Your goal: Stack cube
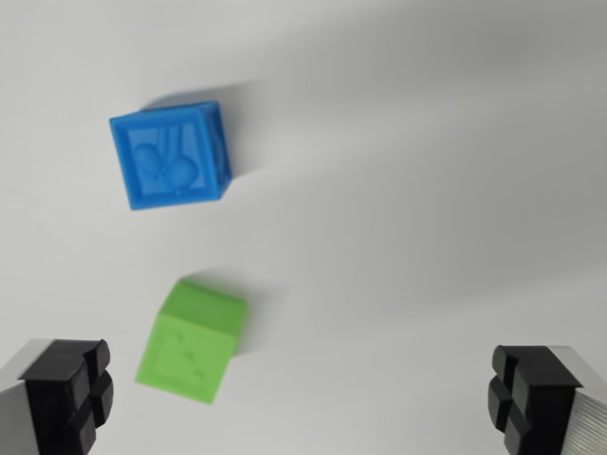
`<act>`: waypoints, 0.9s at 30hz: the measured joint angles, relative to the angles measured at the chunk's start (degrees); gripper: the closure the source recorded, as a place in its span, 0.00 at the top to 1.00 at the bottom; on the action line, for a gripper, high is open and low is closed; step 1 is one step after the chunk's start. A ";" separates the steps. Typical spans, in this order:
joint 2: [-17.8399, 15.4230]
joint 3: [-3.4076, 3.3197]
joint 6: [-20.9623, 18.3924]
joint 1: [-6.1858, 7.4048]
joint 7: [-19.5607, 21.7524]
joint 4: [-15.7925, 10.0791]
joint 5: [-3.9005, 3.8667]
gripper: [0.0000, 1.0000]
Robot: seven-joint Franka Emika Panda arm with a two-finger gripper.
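I see soft, even light on the white table (427, 142). Both cubes look slightly blurred. Their faint shadows fall toward the wrist view's right.

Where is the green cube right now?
In the wrist view, the green cube lies on the white surface at lower left, below the blue cube and apart from it, just right of the open tool's left finger.

I note the blue cube (171, 154) and the green cube (193, 339) both look like matt moulded plastic with raised relief on one face. The table (427, 190) reads smooth, white and matt. My gripper's fingertips (68, 393) appear black, rubbery and grooved, on dull grey metal.
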 joint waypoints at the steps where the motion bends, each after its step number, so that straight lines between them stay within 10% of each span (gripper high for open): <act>1: -0.02 0.04 0.22 0.09 0.36 -0.27 0.01 1.00; 27: 0.65 2.51 13.12 4.63 19.05 -11.75 0.24 1.00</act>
